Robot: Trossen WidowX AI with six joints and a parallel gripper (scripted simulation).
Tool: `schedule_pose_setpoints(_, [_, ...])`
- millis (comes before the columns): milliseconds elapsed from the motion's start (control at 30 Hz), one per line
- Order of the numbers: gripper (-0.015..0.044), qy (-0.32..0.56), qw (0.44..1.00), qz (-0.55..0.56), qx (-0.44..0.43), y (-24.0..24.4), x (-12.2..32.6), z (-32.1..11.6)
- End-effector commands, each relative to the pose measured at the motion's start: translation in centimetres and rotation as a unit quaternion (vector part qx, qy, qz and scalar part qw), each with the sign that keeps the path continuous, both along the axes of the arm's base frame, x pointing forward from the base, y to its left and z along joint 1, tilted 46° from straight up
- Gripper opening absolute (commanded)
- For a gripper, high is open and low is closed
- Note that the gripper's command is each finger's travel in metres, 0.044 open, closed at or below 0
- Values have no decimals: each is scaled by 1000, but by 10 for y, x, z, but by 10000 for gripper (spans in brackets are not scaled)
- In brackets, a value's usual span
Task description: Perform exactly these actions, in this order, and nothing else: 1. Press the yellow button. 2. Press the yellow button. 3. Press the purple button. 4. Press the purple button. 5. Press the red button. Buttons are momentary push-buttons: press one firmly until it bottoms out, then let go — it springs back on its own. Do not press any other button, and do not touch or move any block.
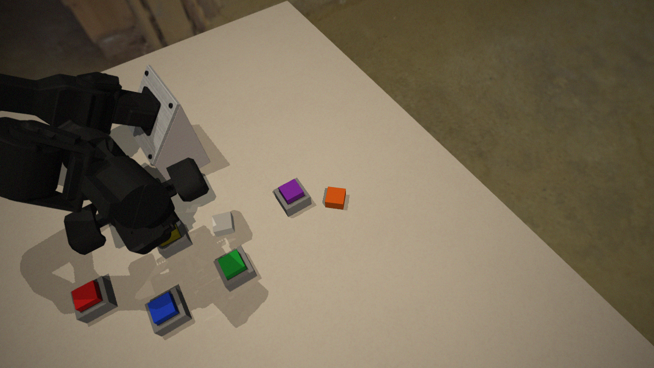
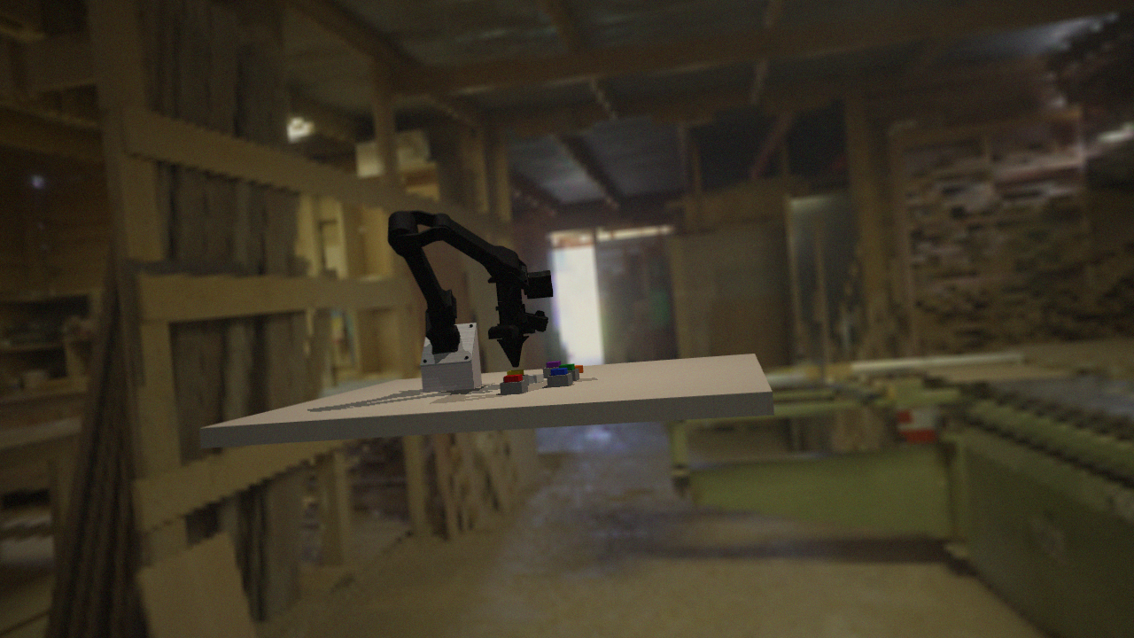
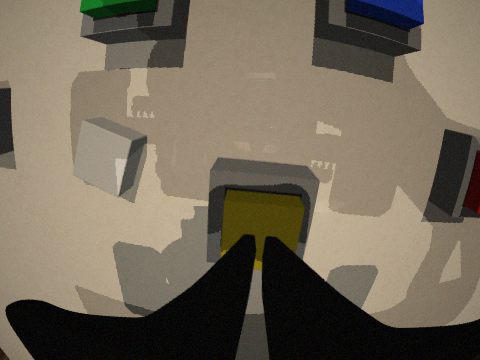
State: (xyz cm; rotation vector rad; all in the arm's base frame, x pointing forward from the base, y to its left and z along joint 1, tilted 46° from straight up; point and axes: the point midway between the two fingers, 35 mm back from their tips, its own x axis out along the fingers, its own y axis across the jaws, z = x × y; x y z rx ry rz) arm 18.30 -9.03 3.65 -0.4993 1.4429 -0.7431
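Note:
The yellow button (image 1: 171, 236) (image 3: 262, 215) sits in its grey housing, partly hidden by the arm in the top view. My gripper (image 3: 258, 245) (image 2: 516, 364) is shut and empty. Its fingertips are right over the yellow button, close above or at its top; I cannot tell whether they touch. The purple button (image 1: 292, 190) (image 2: 552, 364) stands to the right of the arm in the top view. The red button (image 1: 86, 295) (image 2: 513, 378) stands at the lower left there, and its edge shows at the right of the wrist view (image 3: 473, 187).
A white block (image 1: 223, 223) (image 3: 104, 157) lies beside the yellow button. The green button (image 1: 232, 263) (image 3: 120, 6) and blue button (image 1: 163, 307) (image 3: 387, 11) stand nearby. An orange block (image 1: 335, 197) lies beside the purple button. The arm's base (image 1: 183, 137) stands behind.

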Motion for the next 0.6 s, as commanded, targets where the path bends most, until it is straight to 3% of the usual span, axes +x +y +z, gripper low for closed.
schedule_pose_setpoints(0, [20,4,1000,2,-3,-5,-2,-5])
schedule_pose_setpoints(567, [20,4,1000,2,-4,-12,-3,-11])
